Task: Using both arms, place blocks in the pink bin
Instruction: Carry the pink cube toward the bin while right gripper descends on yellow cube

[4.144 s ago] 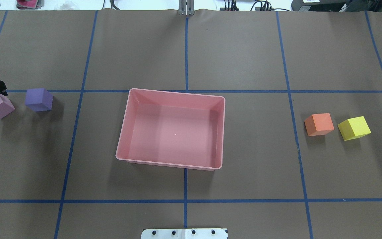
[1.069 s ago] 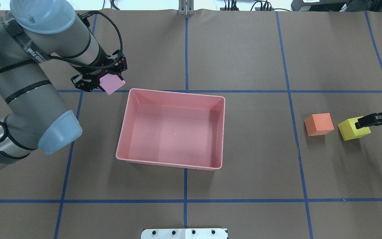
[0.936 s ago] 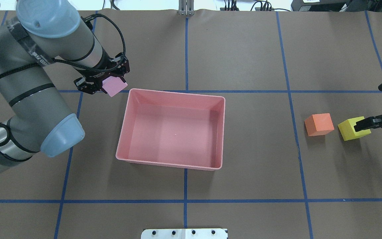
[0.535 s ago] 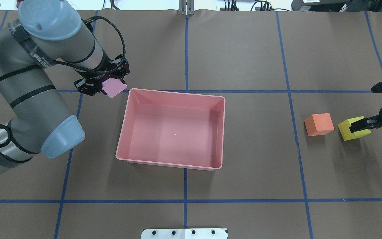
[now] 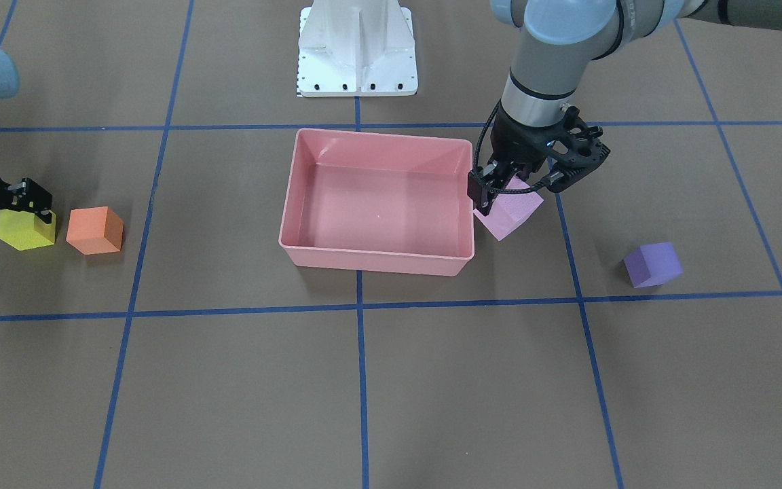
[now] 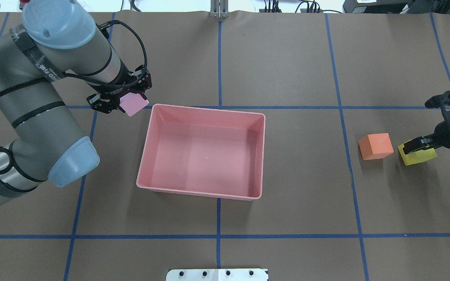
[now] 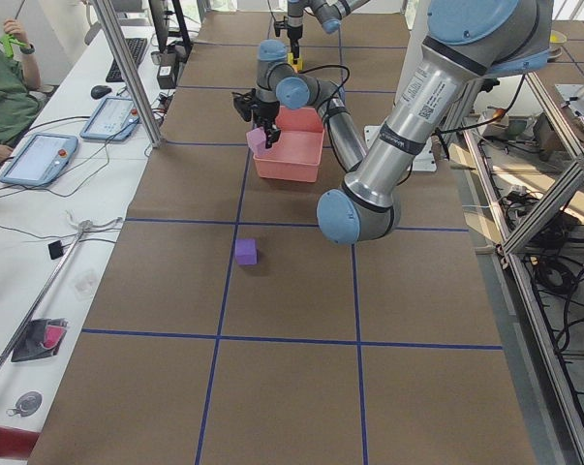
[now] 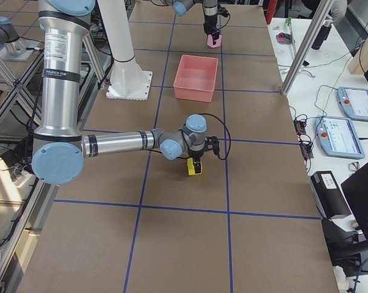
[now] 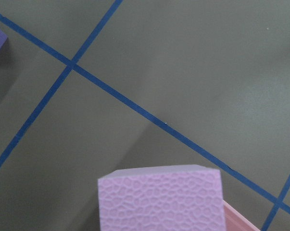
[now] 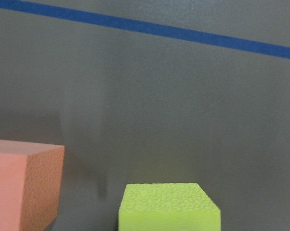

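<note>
- My left jaws are clamped on the pink cube [image 6: 133,105], just outside a corner of the pink bin [image 6: 205,110].
- My right jaws sit at the yellow cube [image 6: 418,158] on the bench [image 6: 287,195]; I cannot tell their grip.

The brown tabletop [image 6: 287,58] is marked into large squares by blue tape lines [image 6: 220,58]. A white base [image 5: 357,47] stands bolted at its robot-side edge. Along the opposite edge runs a white desk [image 7: 40,223]. It carries two tablets [image 7: 38,160], a keyboard [image 7: 135,58], a mouse [image 7: 101,92] and loose black cables [image 7: 40,230]. A person in a green shirt [image 7: 1,92] is at the desk, partly cut off by the view's edge. A slanted metal post [image 7: 127,73] rises between desk and tabletop. A black box [image 8: 330,194] lies on the desk near its other end. Behind the base, metal frames [image 7: 553,194] hold tangled wiring.
</note>
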Controlling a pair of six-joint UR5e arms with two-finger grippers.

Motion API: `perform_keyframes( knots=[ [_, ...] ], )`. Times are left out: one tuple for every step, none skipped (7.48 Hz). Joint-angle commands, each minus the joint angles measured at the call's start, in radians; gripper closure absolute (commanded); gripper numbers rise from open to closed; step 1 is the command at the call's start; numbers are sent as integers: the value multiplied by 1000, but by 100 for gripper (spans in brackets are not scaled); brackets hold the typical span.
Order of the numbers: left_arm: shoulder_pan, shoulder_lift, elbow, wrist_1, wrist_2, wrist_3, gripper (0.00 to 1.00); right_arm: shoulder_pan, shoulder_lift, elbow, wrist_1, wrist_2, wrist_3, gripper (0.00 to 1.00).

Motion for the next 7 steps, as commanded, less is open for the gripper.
perform_keyframes(
  knots=[
    [0, -1, 0, 0, 0, -1, 100, -9, 1, -16, -2, -5, 3, 21],
    [6, -1, -1, 0, 0, -1, 100, -8, -1, -14, -2, -5, 1, 99],
    [8, -3, -2, 2, -1, -1, 100, -6, 1, -7, 0, -3, -2, 100],
    [8, -15, -2, 2, -1, -1, 100, -3, -1, 16, -2, 3, -2, 100],
    [34, -33, -3, 2, -1, -2, 100, 13, -4, 48, -9, 16, -2, 100],
    [73, -56, -3, 0, 0, -46, 100, 53, -5, 68, -14, 55, -2, 100],
    [138, -94, -3, 0, 2, -115, 100, 119, -2, 70, -14, 129, -2, 100]
  ],
)
